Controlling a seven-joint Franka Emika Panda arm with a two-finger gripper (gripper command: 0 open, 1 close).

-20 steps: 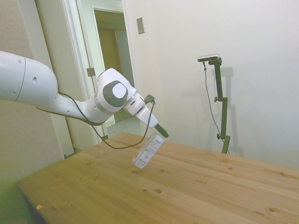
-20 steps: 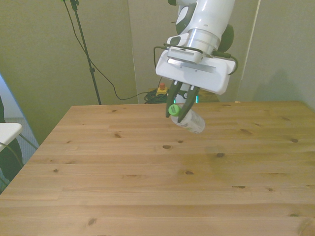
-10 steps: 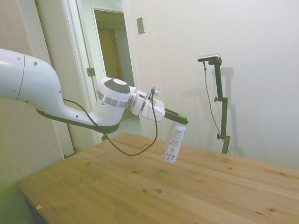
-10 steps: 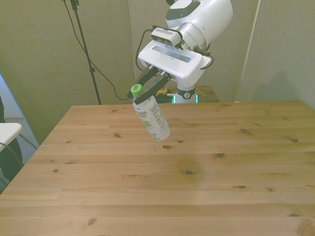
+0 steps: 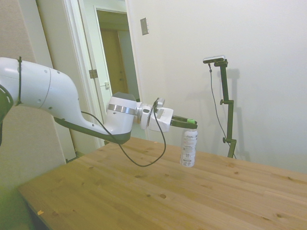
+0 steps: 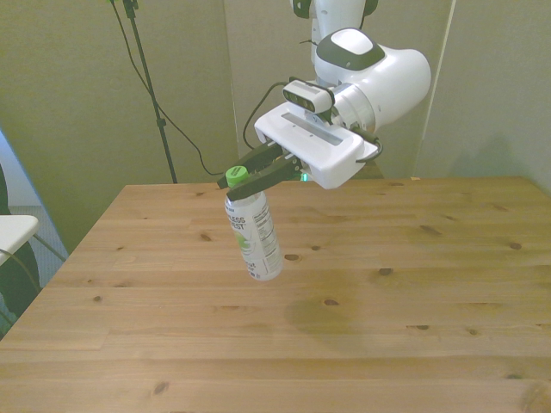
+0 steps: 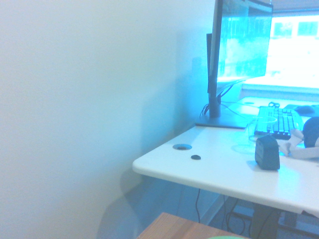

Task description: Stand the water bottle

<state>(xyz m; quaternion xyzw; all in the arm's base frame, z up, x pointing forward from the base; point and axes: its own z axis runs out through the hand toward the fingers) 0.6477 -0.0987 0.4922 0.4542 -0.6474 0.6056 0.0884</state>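
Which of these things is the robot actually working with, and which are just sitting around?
Part of the job:
- water bottle, green cap up, nearly upright
- gripper, shut on the bottle's neck
- wooden table, where it should stand

Just around:
- white desk across the room, with a monitor and keyboard
- doorway behind the arm

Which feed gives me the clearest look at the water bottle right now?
The front view: the water bottle shows whole, green cap, printed label and base, hanging slightly tilted from the tool. The side view shows it smaller, nearly upright, its base close to the table. The wrist view barely catches it.
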